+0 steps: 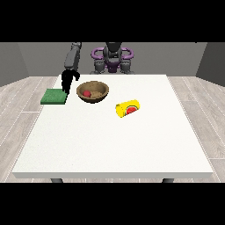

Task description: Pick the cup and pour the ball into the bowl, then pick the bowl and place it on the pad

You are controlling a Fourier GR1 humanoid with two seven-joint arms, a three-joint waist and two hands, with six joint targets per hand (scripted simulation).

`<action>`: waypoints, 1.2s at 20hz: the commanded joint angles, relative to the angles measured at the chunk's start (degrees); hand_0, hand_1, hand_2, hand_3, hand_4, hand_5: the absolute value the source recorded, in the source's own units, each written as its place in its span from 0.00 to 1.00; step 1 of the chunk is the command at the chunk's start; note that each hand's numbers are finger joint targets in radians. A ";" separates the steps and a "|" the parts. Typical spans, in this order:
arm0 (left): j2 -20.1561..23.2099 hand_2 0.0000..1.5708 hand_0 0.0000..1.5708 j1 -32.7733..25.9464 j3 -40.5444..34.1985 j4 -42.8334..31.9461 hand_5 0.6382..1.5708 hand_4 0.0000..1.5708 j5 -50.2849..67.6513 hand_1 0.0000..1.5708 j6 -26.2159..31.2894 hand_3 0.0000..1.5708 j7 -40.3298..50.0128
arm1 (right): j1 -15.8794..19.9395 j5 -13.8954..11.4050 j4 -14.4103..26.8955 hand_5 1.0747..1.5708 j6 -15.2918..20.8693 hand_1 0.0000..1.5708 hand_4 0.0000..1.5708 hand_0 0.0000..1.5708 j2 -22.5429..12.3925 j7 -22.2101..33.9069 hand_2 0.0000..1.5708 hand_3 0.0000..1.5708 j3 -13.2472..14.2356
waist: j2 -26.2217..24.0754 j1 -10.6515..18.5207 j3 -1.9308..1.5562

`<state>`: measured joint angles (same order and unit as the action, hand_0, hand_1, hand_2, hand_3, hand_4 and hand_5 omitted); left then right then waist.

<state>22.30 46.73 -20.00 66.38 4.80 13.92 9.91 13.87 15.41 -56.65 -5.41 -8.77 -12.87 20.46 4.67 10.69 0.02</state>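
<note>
A brown wooden bowl (93,92) stands on the white table (114,145) towards its far left, with a red ball (87,94) inside it. To the right of the bowl a yellow cup (127,108) with a red patch lies on its side, untouched. A flat green pad (54,96) lies left of the bowl. The black hand at the view's left (67,80) hangs from a raised grey arm between pad and bowl, its fingers pointing down over the pad's right edge. It holds nothing. No hand shows at the view's right.
The robot's torso (112,59) stands behind the table's far edge. Grey plank floor surrounds the table.
</note>
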 commanded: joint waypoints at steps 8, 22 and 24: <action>5.93 0.00 0.00 -5.17 -4.00 3.28 0.96 0.64 6.23 0.00 3.78 0.00 -0.91 | 8.80 -1.96 13.08 0.97 2.15 0.00 0.35 0.00 2.21 -8.27 0.00 0.00 -1.91 | 3.80 -2.78 -0.05; 10.48 0.00 0.00 -4.35 -5.45 7.90 0.96 0.65 11.48 0.00 5.15 0.00 3.34 | 13.65 -1.95 22.83 0.95 0.95 0.00 0.28 0.00 1.30 -15.66 0.00 0.00 -1.35 | 7.31 -1.52 -0.06; 12.87 0.00 0.00 -3.93 -6.72 6.25 0.96 0.65 11.83 0.00 5.93 0.00 3.39 | 14.78 -2.14 22.11 0.96 2.90 0.00 0.29 0.00 2.80 -15.49 0.00 0.00 -1.84 | 7.48 -1.50 -0.04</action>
<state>32.95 42.57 -25.62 73.83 16.06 19.50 12.86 26.17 13.94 -36.78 -5.00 -8.23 -30.79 19.84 11.57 9.16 0.95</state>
